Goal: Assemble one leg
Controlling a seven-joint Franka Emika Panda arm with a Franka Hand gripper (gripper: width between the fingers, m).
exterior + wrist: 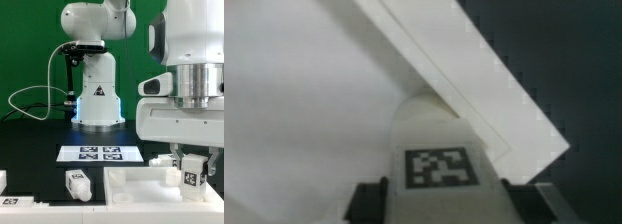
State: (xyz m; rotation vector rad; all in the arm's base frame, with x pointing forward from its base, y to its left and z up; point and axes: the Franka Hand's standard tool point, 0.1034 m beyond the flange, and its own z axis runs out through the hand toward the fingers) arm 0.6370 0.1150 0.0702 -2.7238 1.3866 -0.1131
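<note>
Dark worktop (40, 135), green backdrop in the upper left of the frame, Panda base in the center. The marker board (98, 153) lies flat at center, below the base. A large white rimmed panel (140, 185) sits at lower center-right.

The end effector (193, 172) is at lower right, clenched on 1 leg (190, 176), tag facing out. The wrist view shows the same leg (439, 160) between the 2 dark fingers (372, 200), tagged face up, its narrow end pointing toward the panel's (313, 90) raised rim.

Step in hand, as I judge it: seating the held leg at its mount on the panel. The next move calls for releasing the leg. Round sockets are visible on the panel.

Counts: 3 legs visible, 1 held, 1 loose leg (76, 183) at lower left and 1 loose leg behind the held one. 1 panel, 1 marker board. Small white pieces at the far lower left edge are too cropped to identify.
</note>
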